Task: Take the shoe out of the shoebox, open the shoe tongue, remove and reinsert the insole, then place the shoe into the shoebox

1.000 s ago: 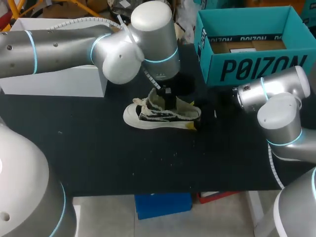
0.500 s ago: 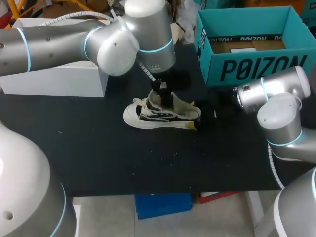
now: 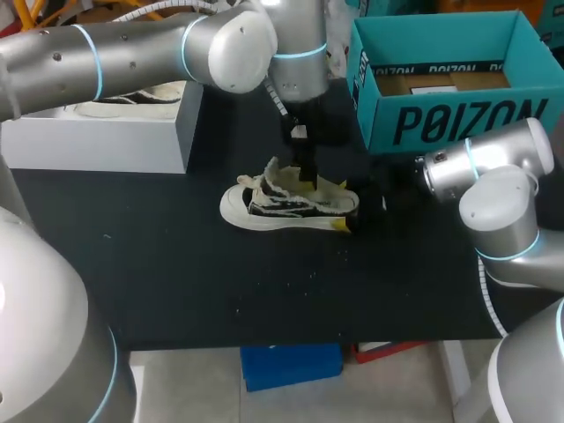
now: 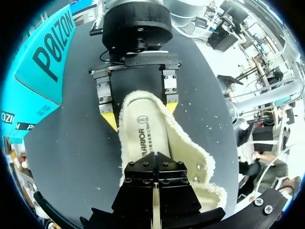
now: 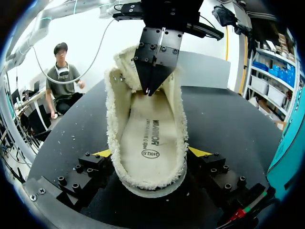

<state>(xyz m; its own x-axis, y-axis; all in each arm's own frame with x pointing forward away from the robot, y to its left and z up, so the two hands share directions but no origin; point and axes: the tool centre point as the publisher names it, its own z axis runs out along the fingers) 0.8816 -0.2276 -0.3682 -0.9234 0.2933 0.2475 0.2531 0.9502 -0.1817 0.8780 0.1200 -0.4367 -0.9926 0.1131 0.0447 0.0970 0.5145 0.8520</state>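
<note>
One engaged: right claw grips the cream-and-black canvas sneaker at its three-o'clock heel; closed left claw hangs empty over the beige insole.

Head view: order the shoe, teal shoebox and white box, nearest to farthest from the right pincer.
1. shoe, gripped at its heel by the right pincer.
2. teal shoebox, behind it, to the right.
3. white box, far left.

Cream fleece-lined shoe sits heel-first in the right claw, yellow tips pressing both sides; the left claw, black fingers pinched together, hangs over the printed beige insole; black desk beneath.
</note>
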